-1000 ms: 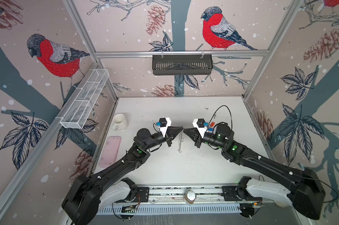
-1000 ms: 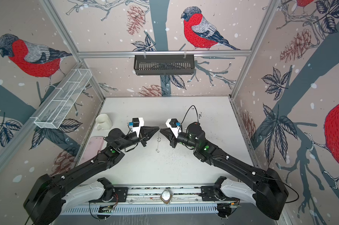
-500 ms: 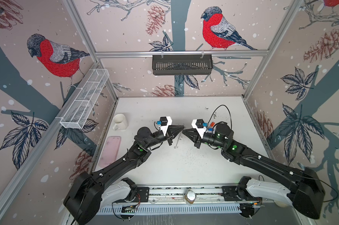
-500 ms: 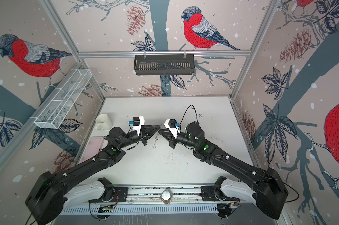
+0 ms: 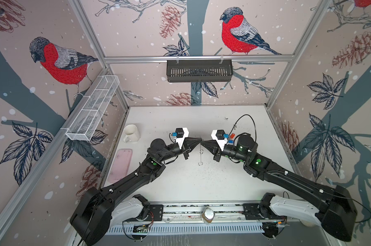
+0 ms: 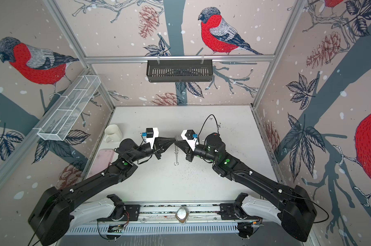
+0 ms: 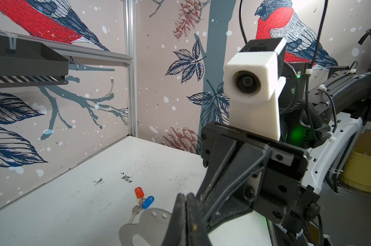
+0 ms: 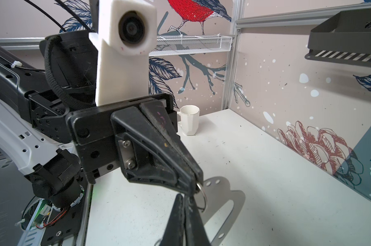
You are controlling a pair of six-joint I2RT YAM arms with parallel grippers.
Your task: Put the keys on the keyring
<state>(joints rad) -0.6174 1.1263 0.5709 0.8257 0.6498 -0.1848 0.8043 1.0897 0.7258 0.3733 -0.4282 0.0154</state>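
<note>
Status: early stage. 0 keys are on the keyring.

Keyring (image 5: 200,153): a flat grey plate, held upright at mid-scene. It shows edge-on in both top views, hanging from the spot where the 2 grippers meet. The right wrist view shows its broad face (image 8: 225,204). Its lower end hangs clear of the table (image 5: 180,181).

Left gripper (image 5: 198,140): jaws fully closed. In the right wrist view its tips pinch 1 small silver loop (image 8: 200,188) on the keyring's upper edge.

Right gripper (image 5: 203,143): jaws also closed, with the tips at the same upper edge, right against the left tips. It appears to grip the keyring just beside that loop. Its own fingers hide the contact, so I cannot tell whether it holds plate or loop.

Keys (image 7: 142,202): lying flat on the table, right of centre and slightly farther back. They are just beside the right arm's wrist and apart from the keyring. The red and blue tags are both visible, and neither gripper touches the bunch.

Judgement:
- Done: the keyring is held up and steadied by both arms.
- Left: free 1 gripper, fetch the keys, carry them to a loop and thread them on.
- Threading looks like the hard part. The loop is small, and the plate may swing if it is held at 1 point only.
</note>
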